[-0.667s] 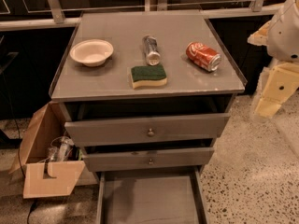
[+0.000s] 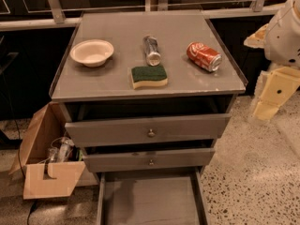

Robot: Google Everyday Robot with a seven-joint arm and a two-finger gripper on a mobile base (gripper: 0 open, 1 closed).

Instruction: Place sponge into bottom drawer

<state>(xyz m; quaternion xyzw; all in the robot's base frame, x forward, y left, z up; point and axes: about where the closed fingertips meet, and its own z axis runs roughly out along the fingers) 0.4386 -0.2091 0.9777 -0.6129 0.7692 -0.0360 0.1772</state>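
Note:
The sponge (image 2: 149,76), dark green on pale yellow foam, lies flat near the front middle of the grey cabinet top (image 2: 103,86). The bottom drawer (image 2: 150,203) is pulled out at the foot of the cabinet, and its flat grey floor is bare. My gripper (image 2: 271,95), seen as cream-coloured arm parts, hangs at the right edge of the view. It is beside the cabinet's right side, well apart from the sponge and above the level of the top.
On the top are a white bowl (image 2: 92,52) at the left, a silver can (image 2: 151,50) lying behind the sponge and a red soda can (image 2: 204,56) on its side at the right. The top drawer (image 2: 150,130) and middle drawer (image 2: 150,159) stand slightly out. An open cardboard box (image 2: 47,172) sits on the floor at the left.

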